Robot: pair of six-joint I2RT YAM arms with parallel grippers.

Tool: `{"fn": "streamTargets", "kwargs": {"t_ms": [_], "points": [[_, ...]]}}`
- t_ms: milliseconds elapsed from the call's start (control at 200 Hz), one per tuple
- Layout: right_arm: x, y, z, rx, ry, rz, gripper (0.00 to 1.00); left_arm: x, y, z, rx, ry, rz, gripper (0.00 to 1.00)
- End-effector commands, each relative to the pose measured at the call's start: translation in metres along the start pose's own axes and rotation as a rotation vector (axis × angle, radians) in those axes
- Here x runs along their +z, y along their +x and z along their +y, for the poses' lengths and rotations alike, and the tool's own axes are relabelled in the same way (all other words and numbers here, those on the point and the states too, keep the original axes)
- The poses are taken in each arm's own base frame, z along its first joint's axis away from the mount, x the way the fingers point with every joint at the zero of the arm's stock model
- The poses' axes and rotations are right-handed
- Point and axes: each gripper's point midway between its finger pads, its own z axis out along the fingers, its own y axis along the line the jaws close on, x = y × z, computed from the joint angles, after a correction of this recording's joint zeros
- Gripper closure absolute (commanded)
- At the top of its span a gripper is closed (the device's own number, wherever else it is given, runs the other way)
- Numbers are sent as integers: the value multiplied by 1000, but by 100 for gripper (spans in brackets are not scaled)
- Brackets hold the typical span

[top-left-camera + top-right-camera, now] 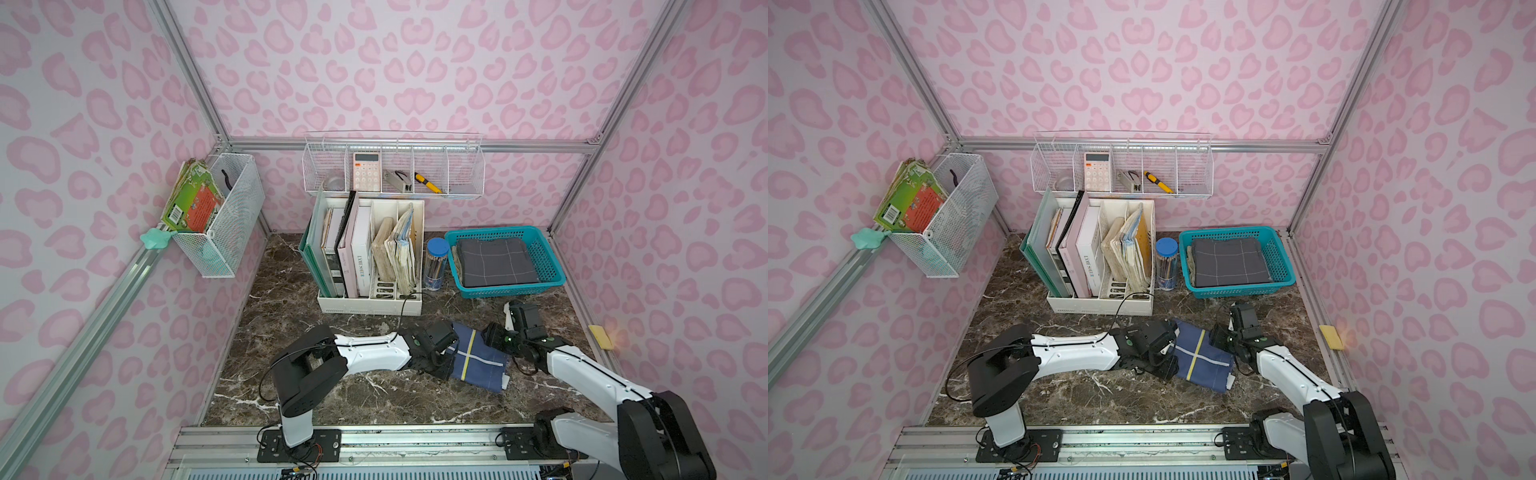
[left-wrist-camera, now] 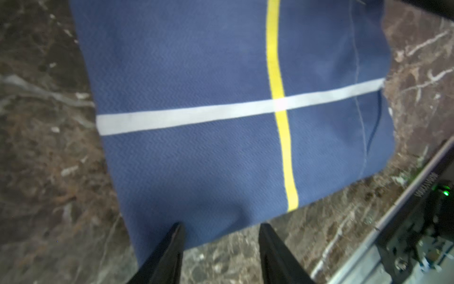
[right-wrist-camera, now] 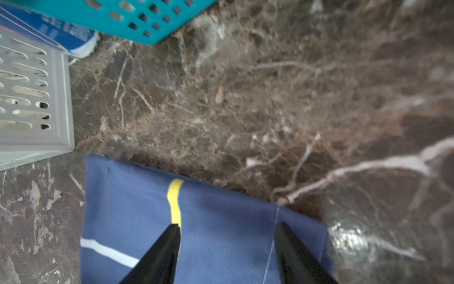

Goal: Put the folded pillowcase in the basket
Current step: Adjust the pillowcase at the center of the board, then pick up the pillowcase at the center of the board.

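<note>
Top views evenly lit, soft, corners vignetted, wide-angle bending at edges. Wrist views blurred; glare patch on tabletop [image 3: 348,236]; fingers [image 2: 169,255] dark, out of focus.

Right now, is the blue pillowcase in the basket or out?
Out: the blue pillowcase lies folded on the marble table, apart from the teal basket holding a grey cloth.

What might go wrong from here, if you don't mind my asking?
The left gripper and right gripper are both open at the pillowcase; pinching only its top layer might undo the fold.
The basket already holds a grey folded cloth, so the pillowcase may overhang the rim.
The pencil jar beside it could be knocked.
</note>
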Motion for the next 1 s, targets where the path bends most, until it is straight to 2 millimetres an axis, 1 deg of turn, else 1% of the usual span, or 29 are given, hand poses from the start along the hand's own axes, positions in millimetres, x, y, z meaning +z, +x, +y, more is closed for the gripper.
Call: {"fn": "streamTargets", "kwargs": {"t_ms": [0, 55, 110, 180, 275, 420, 500, 535, 630, 640, 665, 710, 815, 995], "points": [[-5, -4, 0, -61, 21, 5, 34, -19, -17, 11, -25, -62, -72, 38], [-10, -10, -3, -67, 40, -23, 34, -24, -29, 16, -43, -72, -91, 35], [-16, -12, -7, -64, 66, -45, 32, -25, -40, 24, -64, -88, -99, 34], [-22, -13, -13, -53, 92, -70, 32, -22, -52, 34, -87, -119, -90, 33], [-27, -10, -19, -40, 104, -87, 32, -14, -65, 37, -89, -152, -79, 31], [-31, -2, -26, 14, 116, -99, 33, 1, -74, 43, -99, -197, -53, 26], [-30, 5, -32, 47, 131, -94, 32, 8, -79, 51, -115, -229, -39, 20], [-29, 8, -35, 59, 138, -91, 32, 11, -79, 53, -118, -237, -31, 17], [-26, 15, -38, 80, 135, -84, 32, 19, -74, 59, -123, -249, -9, 15], [-25, 15, -38, 82, 134, -85, 32, 17, -83, 55, -123, -238, -27, 15], [-24, 17, -38, 84, 128, -82, 32, 18, -85, 54, -123, -234, -30, 15], [-22, 20, -38, 91, 118, -75, 32, 21, -85, 55, -128, -233, -24, 15], [-16, 28, -39, 106, 101, -56, 34, 30, -83, 58, -140, -223, 0, 21], [-7, 38, -39, 103, 87, -16, 41, 42, -80, 57, -142, -204, 29, 35]]}}
